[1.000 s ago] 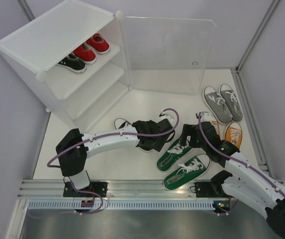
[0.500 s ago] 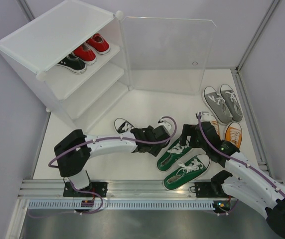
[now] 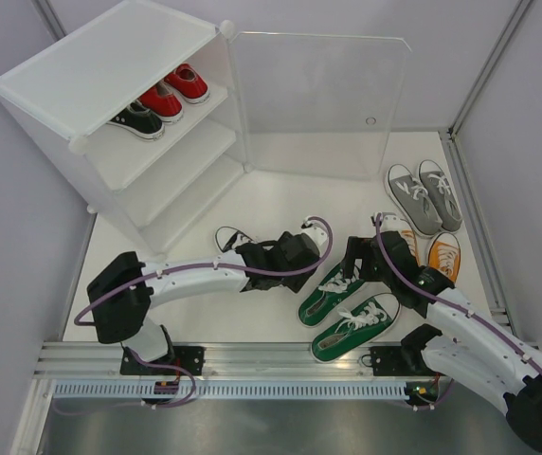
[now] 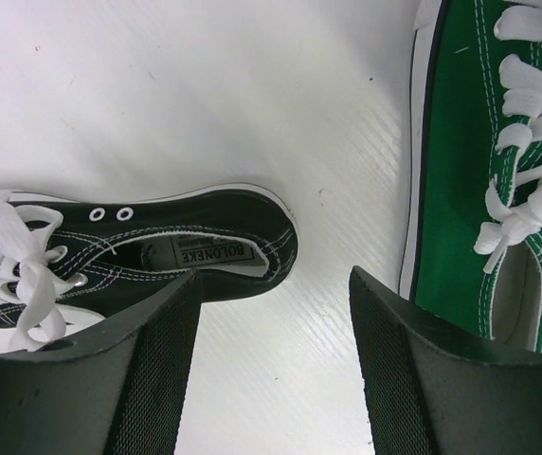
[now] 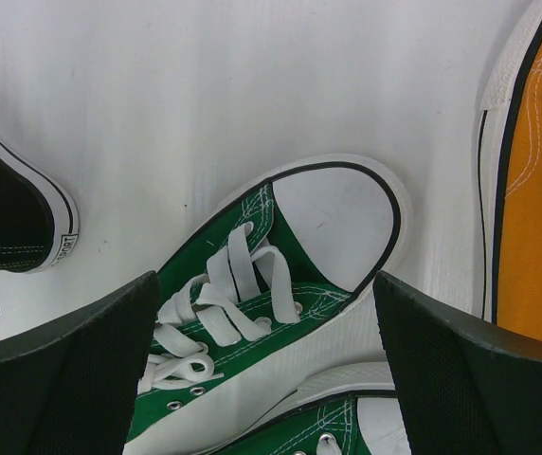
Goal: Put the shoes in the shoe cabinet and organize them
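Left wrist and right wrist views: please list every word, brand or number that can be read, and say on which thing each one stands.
"BOLONEKE": on the white label inside the black shoe, upright in the left wrist view.
Smaller print beside that word: too small to read.
"SPORT", probably: on the white heel strip of the same shoe, in the right wrist view; the letters are tiny.
Green shoe and orange shoe: no text visible.
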`<state>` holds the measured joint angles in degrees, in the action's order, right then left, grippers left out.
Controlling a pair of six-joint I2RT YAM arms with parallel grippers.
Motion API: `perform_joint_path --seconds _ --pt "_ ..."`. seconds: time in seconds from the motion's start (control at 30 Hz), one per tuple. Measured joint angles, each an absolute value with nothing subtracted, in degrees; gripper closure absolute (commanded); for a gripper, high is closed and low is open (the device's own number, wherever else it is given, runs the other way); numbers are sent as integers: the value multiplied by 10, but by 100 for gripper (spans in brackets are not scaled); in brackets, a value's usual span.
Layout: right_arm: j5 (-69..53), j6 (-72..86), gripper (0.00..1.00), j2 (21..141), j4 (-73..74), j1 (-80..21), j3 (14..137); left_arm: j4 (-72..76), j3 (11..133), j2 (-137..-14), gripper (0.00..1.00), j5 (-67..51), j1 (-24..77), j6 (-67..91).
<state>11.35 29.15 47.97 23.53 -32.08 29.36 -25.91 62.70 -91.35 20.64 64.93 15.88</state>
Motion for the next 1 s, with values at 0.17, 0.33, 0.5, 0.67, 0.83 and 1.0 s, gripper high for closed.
perform_joint_path --seconds 0.17,0.33,0.5,0.67,0.83,1.0 --pt "112 291 4 481 235 -321 294 -247 625 -912 32 204 648 143" --pt "112 291 4 481 235 -321 294 -223 613 -917 32 196 644 123" --pt "112 291 4 481 235 -321 294 -199 603 -934 35 183 637 106" --pt "112 291 4 481 235 -321 294 -189 600 -951 42 168 632 100" --pt "112 291 4 481 235 -321 294 -190 600 -964 53 164 630 108" --pt "112 291 3 482 235 -321 294 -198 600 -979 59 179 628 142"
